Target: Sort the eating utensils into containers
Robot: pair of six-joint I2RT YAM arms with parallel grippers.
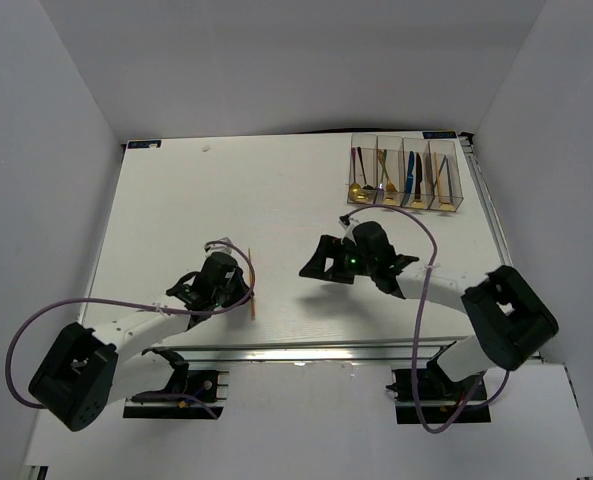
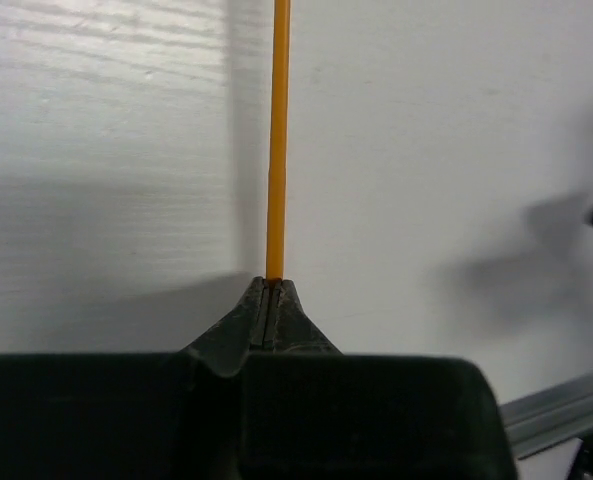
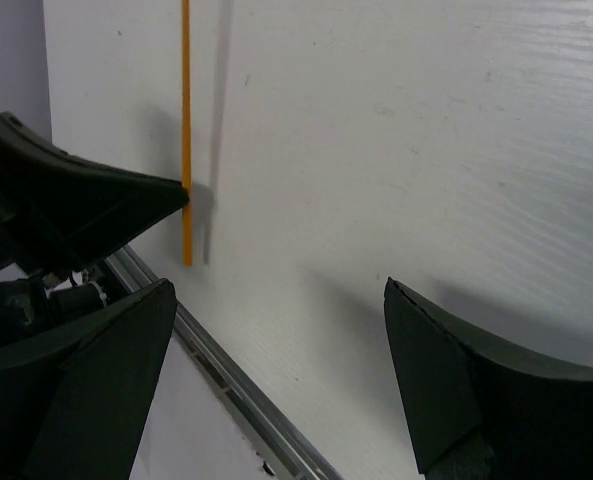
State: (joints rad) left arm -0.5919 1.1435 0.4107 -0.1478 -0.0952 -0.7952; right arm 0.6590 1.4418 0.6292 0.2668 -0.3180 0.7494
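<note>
My left gripper (image 1: pixel 244 287) is shut on a thin orange chopstick (image 1: pixel 252 280) near the front left of the white table. In the left wrist view the chopstick (image 2: pixel 276 140) runs straight out from the closed fingertips (image 2: pixel 272 287). My right gripper (image 1: pixel 314 262) is open and empty over the table's middle. In its own view (image 3: pixel 279 300) the jaws stand wide apart, with the chopstick (image 3: pixel 186 130) and the left gripper (image 3: pixel 76 205) off to the left. The clear containers (image 1: pixel 406 203) stand in a row at the back right and hold gold spoons, a gold fork, a blue knife and other cutlery.
A metal rail (image 1: pixel 306 352) runs along the table's near edge, also seen in the right wrist view (image 3: pixel 226 370). Purple cables loop from both arms. White walls close in the table on the left, the back and the right.
</note>
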